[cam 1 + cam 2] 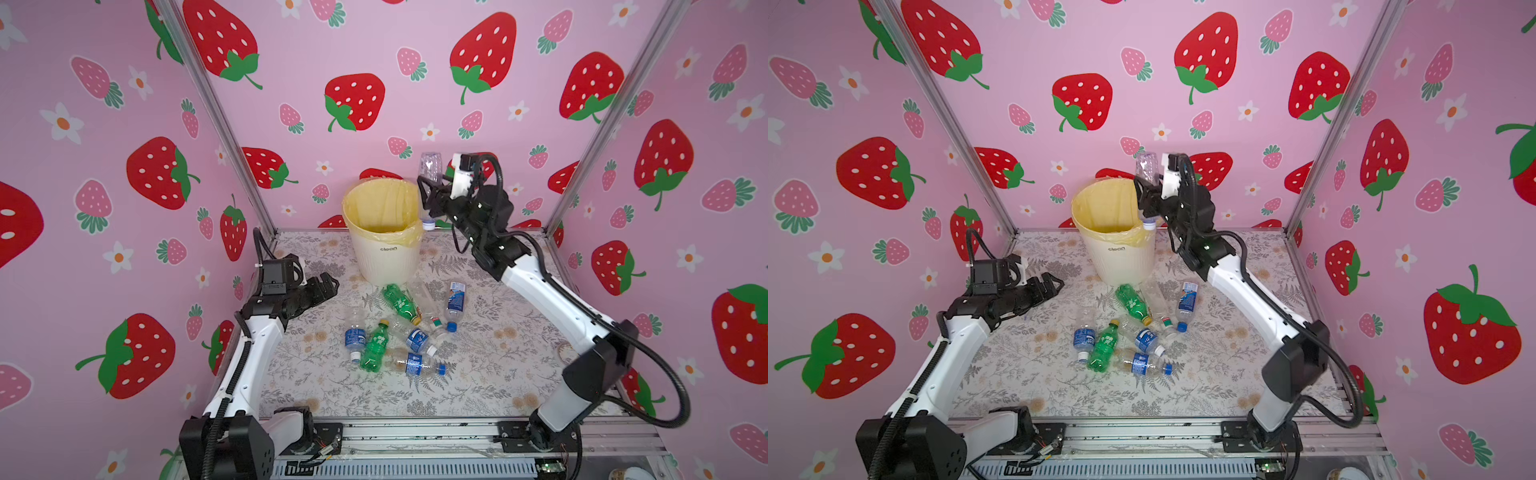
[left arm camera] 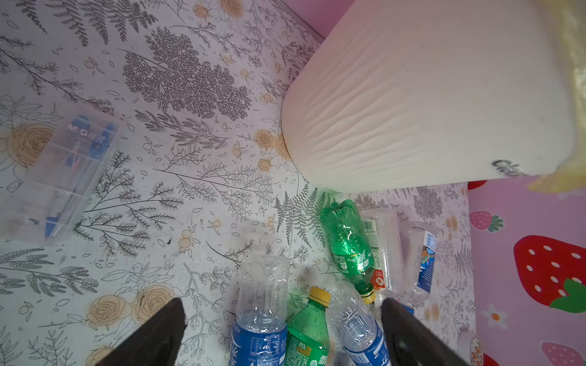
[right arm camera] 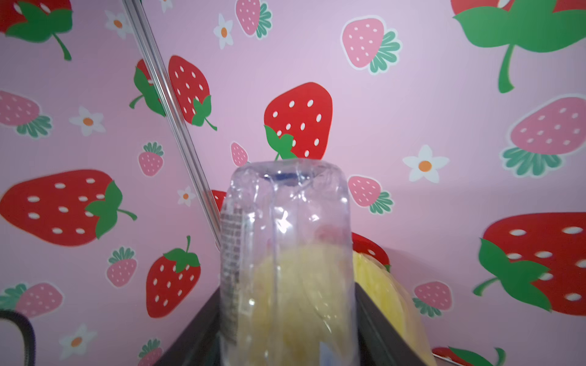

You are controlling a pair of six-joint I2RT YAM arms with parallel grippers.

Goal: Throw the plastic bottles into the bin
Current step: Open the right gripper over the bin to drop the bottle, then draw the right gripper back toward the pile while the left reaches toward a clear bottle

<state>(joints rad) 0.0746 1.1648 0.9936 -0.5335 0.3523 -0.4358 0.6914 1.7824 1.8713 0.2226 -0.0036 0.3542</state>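
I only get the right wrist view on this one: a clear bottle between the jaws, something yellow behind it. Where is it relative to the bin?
Observer: In both top views the clear bottle hangs cap down in the right gripper at the right rim of the bin; whether the cap is past the rim I cannot tell.
Operator: What is left on the table?
Observer: At least seven bottles lie clustered in front of the bin, two of them green.
Operator: And the left arm?
Observer: The left gripper hovers open and empty, left of that cluster.
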